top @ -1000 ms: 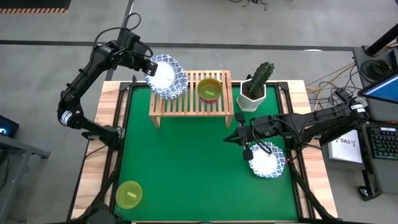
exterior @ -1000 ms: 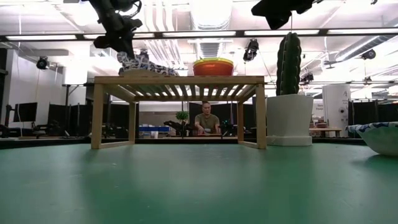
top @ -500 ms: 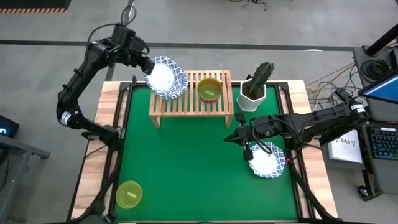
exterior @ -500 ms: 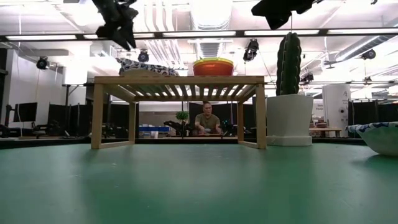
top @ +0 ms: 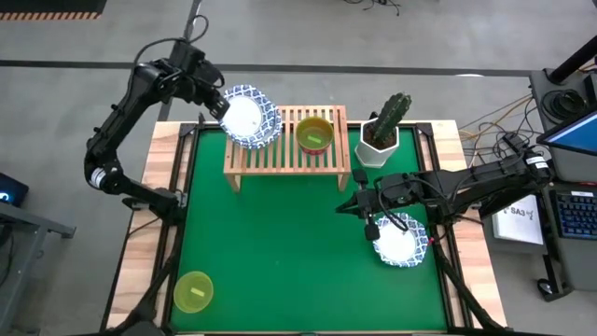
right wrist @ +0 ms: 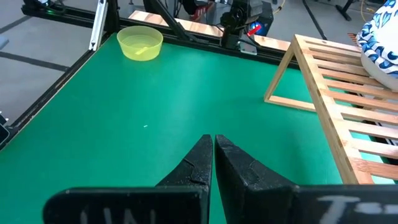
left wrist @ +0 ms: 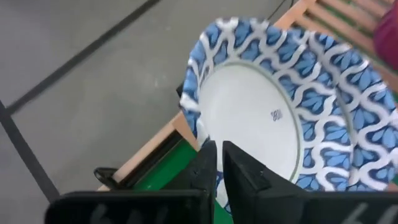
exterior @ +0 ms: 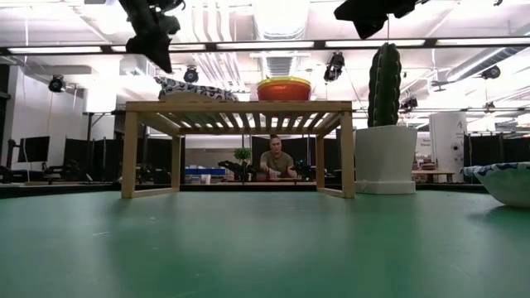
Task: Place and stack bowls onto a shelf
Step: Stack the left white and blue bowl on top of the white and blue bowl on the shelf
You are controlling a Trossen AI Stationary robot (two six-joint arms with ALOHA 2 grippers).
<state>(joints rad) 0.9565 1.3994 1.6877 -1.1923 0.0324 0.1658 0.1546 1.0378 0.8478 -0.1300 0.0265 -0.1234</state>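
Note:
A white bowl with a blue-patterned rim (top: 250, 114) (left wrist: 261, 118) sits on the left end of the light-wood shelf (top: 284, 149), overhanging its far left corner; a second rim shows beneath it. My left gripper (top: 218, 101) (left wrist: 217, 158) (exterior: 156, 56) is shut and hovers above and to the left of this bowl, clear of it. Coloured bowls (top: 314, 135) (exterior: 284, 88) are nested mid-shelf. My right gripper (top: 343, 207) (right wrist: 212, 146) is shut and hangs over the table's right half. Another blue-rimmed bowl (top: 399, 239) stands on the green mat under the right arm. A yellow-green bowl (top: 194, 291) (right wrist: 140, 43) stands near the near left corner.
A cactus in a white hexagonal pot (top: 381, 138) stands right of the shelf at the far edge. Black side rails (top: 154, 233) frame the green mat (top: 280, 252). A person (exterior: 275, 163) sits in the room beyond the table.
My left gripper has drawn up and away from the blue-rimmed bowl's rim, toward the table's left far corner. The bowl, tilted under the fingers a second ago, still sits tilted on the shelf.

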